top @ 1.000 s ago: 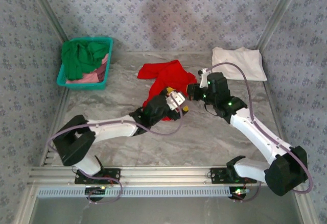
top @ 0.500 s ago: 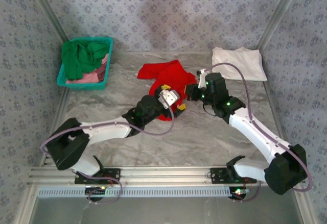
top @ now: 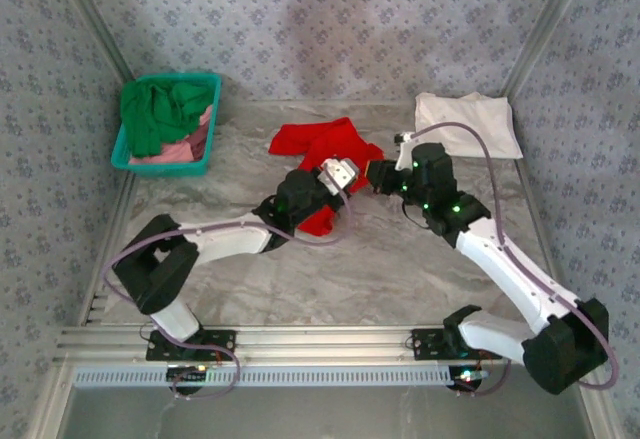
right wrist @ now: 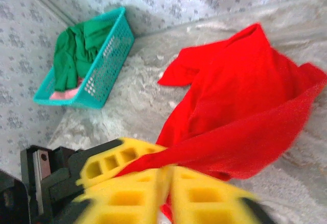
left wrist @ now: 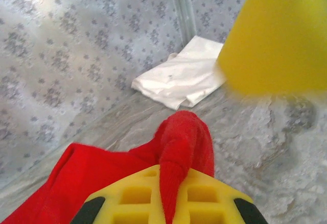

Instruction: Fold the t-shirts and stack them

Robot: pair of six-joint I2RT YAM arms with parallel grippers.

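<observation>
A grey marbled bench [top: 400,269] sits enclosed by pale walls [top: 330,19] printed with small grey floral motifs; metal posts [top: 545,29] rise at its far corners, an aluminium rail [top: 330,339] along its near edge

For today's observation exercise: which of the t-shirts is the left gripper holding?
The red t-shirt, mid-table, pinched by the left gripper. The white one lies folded; the green sits in the basket.
</observation>
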